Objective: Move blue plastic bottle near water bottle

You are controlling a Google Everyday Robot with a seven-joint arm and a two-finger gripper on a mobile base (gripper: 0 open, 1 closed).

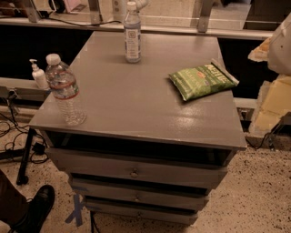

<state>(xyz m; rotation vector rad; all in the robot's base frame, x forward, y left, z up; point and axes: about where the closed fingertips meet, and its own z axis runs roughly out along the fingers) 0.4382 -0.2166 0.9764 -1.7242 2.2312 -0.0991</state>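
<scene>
The blue plastic bottle (132,32) stands upright at the far middle of the grey cabinet top (136,100). It is slim, with a white cap and a tall white label. The water bottle (65,91) is wider and ribbed, with a red-banded label. It stands upright at the near left corner, far from the blue bottle. A pale curved piece at the top edge, just right of the blue bottle's cap, is an object behind the cabinet (142,3). Most of it is cut off by the picture's edge.
A green chip bag (202,80) lies at the right of the cabinet top. A small white pump bottle (38,75) stands on a ledge left of the cabinet. Pale arm parts (277,45) fill the right edge. A black shoe (38,207) and cables lie on the floor at the left.
</scene>
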